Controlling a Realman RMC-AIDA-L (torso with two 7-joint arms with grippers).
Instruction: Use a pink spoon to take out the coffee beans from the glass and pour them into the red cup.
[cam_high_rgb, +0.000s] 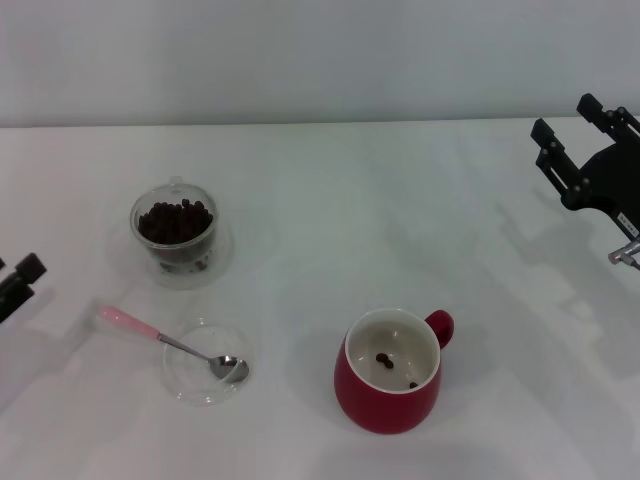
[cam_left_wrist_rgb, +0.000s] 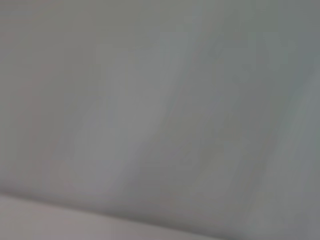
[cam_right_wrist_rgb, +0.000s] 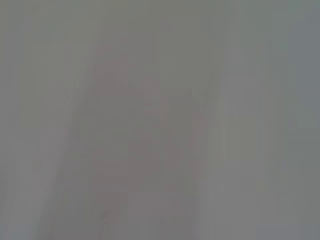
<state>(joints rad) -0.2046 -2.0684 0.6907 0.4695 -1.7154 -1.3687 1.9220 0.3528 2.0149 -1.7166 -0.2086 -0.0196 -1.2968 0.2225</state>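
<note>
The red cup (cam_high_rgb: 391, 372) stands nearest the camera, upright on the white surface (cam_high_rgb: 330, 220), its loop handle turned away toward the robot's right. Three coffee beans lie on its white floor; the bulk of the coffee beans (cam_high_rgb: 176, 222) remain heaped in the glass (cam_high_rgb: 175, 228), which stands farther back on the robot's left.

The pink spoon (cam_high_rgb: 172, 343) lies between the two on the left side — its metal bowl rests in a flat clear lid (cam_high_rgb: 205, 362), and the pale pink handle runs out over the lid's rim, up and toward the left edge. The long axis is thus a diagonal, handle end pointing toward the left gripper (cam_high_rgb: 18, 280).

That gripper sits at the left edge of the head view, near the handle tip and apart from it. Only its dark tips show, but the fingers are spread. The right gripper (cam_high_rgb: 572, 135) hangs high at the far right, well apart from everything, fingers spread and holding nothing.

Judgement: the left arm is the nearer by far, and the handle is presented to it. Nothing stands between the two. Both wrist views show only a featureless grey field — probably bare surface or wall.
</note>
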